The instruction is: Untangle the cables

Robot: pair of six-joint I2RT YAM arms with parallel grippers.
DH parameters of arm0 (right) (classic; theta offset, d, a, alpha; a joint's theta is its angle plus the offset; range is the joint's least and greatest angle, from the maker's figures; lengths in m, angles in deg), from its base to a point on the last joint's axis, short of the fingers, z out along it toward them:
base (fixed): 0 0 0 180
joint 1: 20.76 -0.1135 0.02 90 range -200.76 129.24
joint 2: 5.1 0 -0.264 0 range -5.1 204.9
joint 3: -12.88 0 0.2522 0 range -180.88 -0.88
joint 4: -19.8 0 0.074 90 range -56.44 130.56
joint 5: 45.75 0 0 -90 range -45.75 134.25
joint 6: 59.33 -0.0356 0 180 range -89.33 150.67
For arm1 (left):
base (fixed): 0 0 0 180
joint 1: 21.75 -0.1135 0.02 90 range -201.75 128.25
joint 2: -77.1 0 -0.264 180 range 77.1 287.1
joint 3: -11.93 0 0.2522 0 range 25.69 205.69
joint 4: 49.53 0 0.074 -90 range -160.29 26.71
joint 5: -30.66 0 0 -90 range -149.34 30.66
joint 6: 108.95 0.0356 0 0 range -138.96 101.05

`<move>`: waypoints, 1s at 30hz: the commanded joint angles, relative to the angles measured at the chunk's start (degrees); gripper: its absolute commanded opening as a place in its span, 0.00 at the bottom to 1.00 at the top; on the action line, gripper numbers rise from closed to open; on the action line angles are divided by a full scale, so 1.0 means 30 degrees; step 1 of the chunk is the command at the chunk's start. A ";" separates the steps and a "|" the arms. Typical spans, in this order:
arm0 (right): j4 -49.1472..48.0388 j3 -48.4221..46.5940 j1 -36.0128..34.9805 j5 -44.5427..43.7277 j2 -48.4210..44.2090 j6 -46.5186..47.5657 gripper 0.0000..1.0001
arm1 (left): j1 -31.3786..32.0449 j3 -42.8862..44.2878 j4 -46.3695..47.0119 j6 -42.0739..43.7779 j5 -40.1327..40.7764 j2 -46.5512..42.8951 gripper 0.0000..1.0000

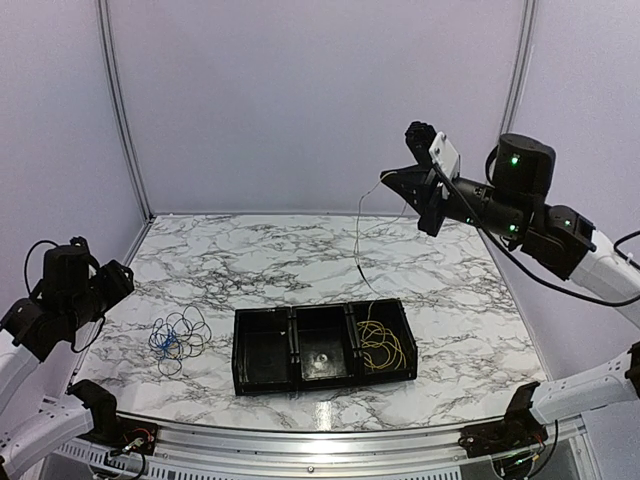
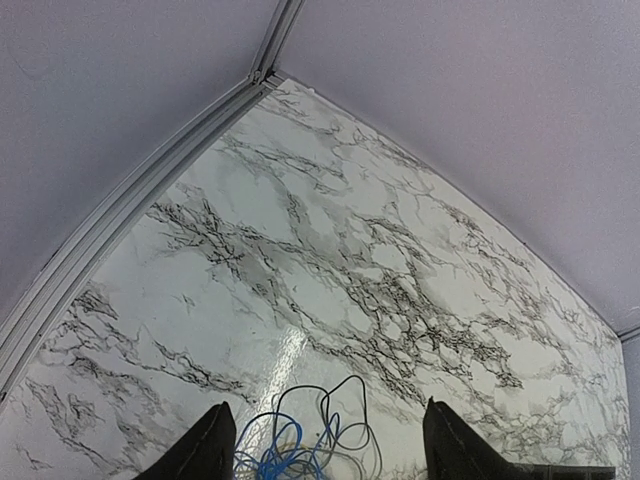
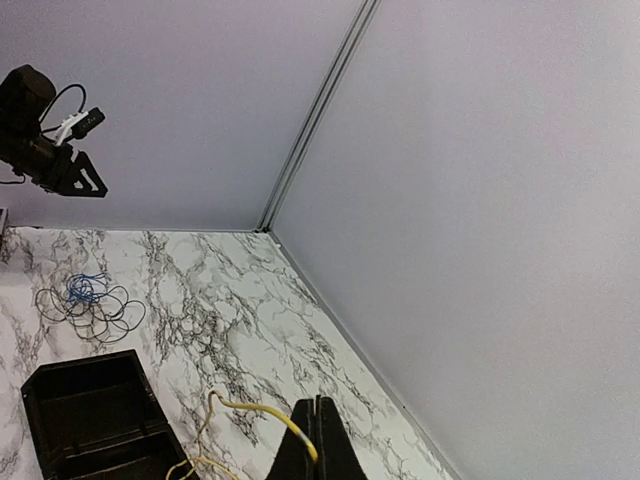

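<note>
- Table point(image 1: 450, 290): white marble pattern with grey and black veins, glossy.
- Tray point(image 1: 300, 383): plain black, the same in all its compartments.
- Yellow cable point(image 1: 380, 345): a yellow coil in the tray's 3 o'clock compartment. One thin strand of it rises toward 12 o'clock to the black right gripper point(image 3: 318, 445).
- Blue cable point(image 1: 165, 343): a bright blue knot at 9 o'clock from the tray, ringed by dark grey cable point(image 1: 192, 325) loops.
- Left gripper point(image 2: 325, 450): black.
- Walls point(image 1: 320, 100): plain pale lilac-grey, with silver rails point(image 1: 118, 110).
- Right arm point(image 1: 560, 235): black joints, white links, small green lights.
</note>
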 commanded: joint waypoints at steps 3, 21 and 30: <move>0.0203 0.1155 0.0163 -0.0074 -0.0672 -0.0279 0.00 | -0.0045 0.0368 -0.0617 0.0026 0.0288 -0.0068 0.67; 0.0495 0.6635 0.2061 0.0681 -0.1055 -0.0742 0.00 | -0.0045 0.0041 -0.0694 -0.0100 0.0230 0.0007 0.67; -0.0204 0.7999 0.2833 0.0432 0.0383 0.0020 0.00 | -0.0045 0.0564 -0.0727 0.0307 0.0256 0.0681 0.68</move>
